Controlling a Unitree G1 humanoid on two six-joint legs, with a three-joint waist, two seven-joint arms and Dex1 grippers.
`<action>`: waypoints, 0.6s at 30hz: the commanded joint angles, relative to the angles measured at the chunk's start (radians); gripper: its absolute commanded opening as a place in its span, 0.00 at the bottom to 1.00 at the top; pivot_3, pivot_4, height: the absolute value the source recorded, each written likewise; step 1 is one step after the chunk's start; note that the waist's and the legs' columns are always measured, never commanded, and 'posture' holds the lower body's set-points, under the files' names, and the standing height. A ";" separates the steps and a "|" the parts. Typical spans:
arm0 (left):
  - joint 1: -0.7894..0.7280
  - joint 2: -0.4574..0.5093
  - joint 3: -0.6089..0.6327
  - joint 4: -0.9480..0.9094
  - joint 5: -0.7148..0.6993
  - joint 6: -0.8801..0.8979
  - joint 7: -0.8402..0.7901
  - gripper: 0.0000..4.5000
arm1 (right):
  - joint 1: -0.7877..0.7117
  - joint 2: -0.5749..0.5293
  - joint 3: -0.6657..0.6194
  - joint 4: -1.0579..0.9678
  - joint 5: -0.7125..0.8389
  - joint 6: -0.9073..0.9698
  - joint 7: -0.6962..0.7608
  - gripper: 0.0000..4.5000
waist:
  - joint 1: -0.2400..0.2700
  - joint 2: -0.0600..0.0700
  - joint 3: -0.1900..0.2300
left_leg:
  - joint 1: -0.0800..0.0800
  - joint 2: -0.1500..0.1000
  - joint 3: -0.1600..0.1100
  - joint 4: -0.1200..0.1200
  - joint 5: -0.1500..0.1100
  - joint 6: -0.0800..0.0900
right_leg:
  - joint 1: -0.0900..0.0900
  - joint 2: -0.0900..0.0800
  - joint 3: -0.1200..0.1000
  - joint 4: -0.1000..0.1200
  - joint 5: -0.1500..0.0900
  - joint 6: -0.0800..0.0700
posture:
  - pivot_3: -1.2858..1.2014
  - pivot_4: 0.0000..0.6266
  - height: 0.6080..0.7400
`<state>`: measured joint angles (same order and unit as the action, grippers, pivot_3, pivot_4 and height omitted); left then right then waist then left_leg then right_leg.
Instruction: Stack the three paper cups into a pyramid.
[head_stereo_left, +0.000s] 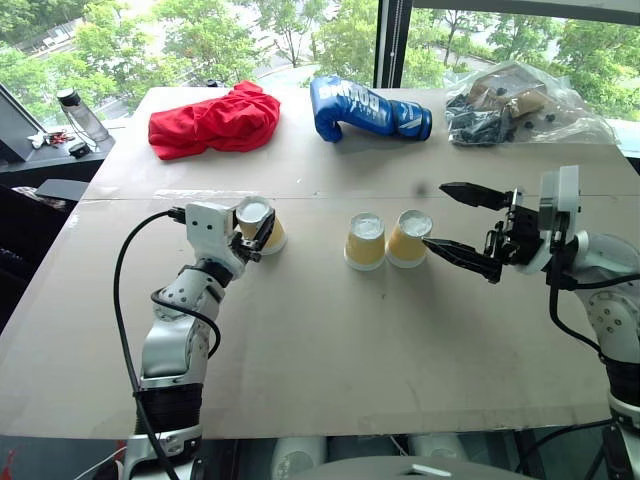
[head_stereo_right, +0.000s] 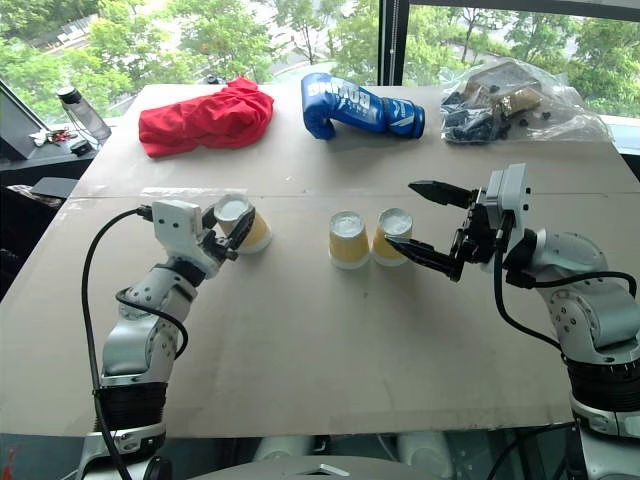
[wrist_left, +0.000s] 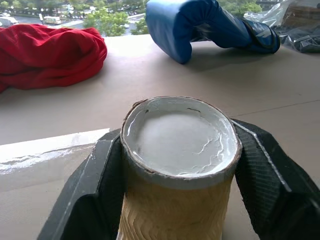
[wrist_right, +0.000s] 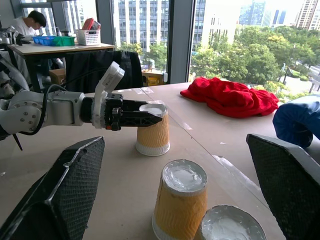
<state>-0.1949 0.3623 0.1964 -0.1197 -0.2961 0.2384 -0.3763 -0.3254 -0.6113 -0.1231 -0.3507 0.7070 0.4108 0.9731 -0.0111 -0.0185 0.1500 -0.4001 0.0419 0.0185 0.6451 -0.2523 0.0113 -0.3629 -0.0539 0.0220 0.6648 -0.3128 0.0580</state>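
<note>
Three paper cups stand upside down on the table, white bases up. The left cup sits apart, and my left gripper is shut on its ribbed side; in the left wrist view both fingers press against that cup. The other two cups stand touching side by side at mid-table. My right gripper is open just right of them, pointing left, with its lower finger near the right-hand cup. The right wrist view shows the pair close by and the held cup beyond.
At the far edge lie a red cloth, a blue boxing glove and a clear plastic bag of parts. A bottle stands off the table's far left corner. A person sits at a desk across the room.
</note>
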 joint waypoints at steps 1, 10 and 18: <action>-0.034 0.007 0.010 -0.044 -0.016 0.004 -0.002 0.54 | 0.014 -0.007 -0.033 -0.026 0.003 -0.025 -0.001 1.00 | 0.001 0.000 0.000 | 0.000 0.000 0.000 0.000 0.000 0.000 | 0.000 0.000 0.000 0.000 0.000 0.000 | 0.52 0.24 1.00; -0.292 0.040 -0.093 -0.064 -0.160 0.163 -0.206 0.54 | 0.072 -0.044 -0.115 0.025 -0.021 -0.065 0.001 1.00 | 0.018 0.000 0.000 | -0.003 -0.001 -0.002 0.004 0.000 0.000 | 0.000 0.000 -0.003 0.000 0.000 0.000 | 0.52 0.24 1.00; -0.521 0.035 -0.221 -0.034 -0.277 0.305 -0.428 0.54 | 0.156 -0.094 -0.182 0.034 -0.009 -0.064 0.025 1.00 | 0.017 0.000 0.000 | -0.003 -0.001 -0.002 0.004 0.002 -0.004 | 0.000 0.002 -0.002 0.000 0.000 0.000 | 0.52 0.24 1.00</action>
<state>-0.6918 0.3990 -0.0268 -0.1379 -0.5439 0.5299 -0.7820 -0.1696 -0.6935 -0.2645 -0.2957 0.6808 0.3577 0.9917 0.0058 -0.0184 0.1504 -0.4026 0.0410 0.0167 0.6487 -0.2499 0.0071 -0.3628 -0.0512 0.0206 0.6647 -0.3127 0.0583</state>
